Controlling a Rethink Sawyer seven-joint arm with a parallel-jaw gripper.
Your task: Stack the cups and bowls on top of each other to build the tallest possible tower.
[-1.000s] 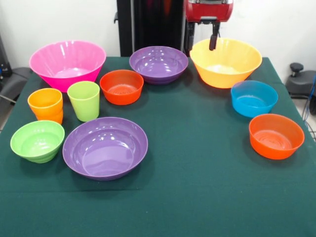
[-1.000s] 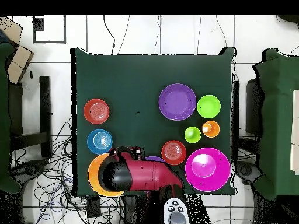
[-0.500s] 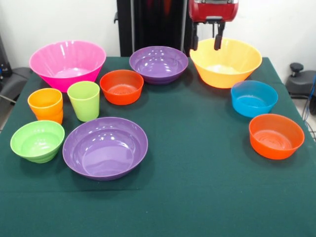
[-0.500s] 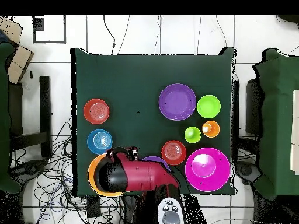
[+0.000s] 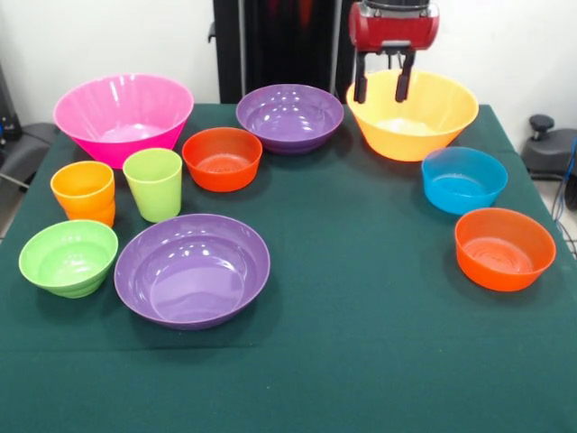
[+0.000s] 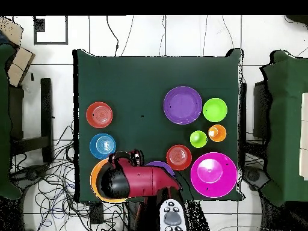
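My pincer [image 5: 382,87] hangs open, with nothing between its two dark fingers. It sits above the front-left rim of the big yellow-orange bowl [image 5: 424,126], near the far right corner of the table [image 5: 361,361]. So that bowl lies just below and a bit to the right of my pincer. I think I would grab its rim next, or just leave it as the bottom of the tower.

No tower is built yet. Every bowl and cup stands alone, and each one looks empty.

The big pink bowl [image 5: 122,117] is at the far left corner. One purple bowl [image 5: 290,117] is at the far edge, between the pink one and the yellow-orange one. A red-orange bowl [image 5: 222,159] sits just in front of it. The orange cup [image 5: 83,192] and the green cup [image 5: 153,184] stand side by side near the left edge. The little green bowl [image 5: 68,258] and the other purple bowl [image 5: 192,270] are nearer the front. The blue bowl [image 5: 463,179] and a second red-orange bowl [image 5: 504,249] are by the right edge.

From above, my arm [image 6: 135,180] covers most of the yellow-orange bowl.
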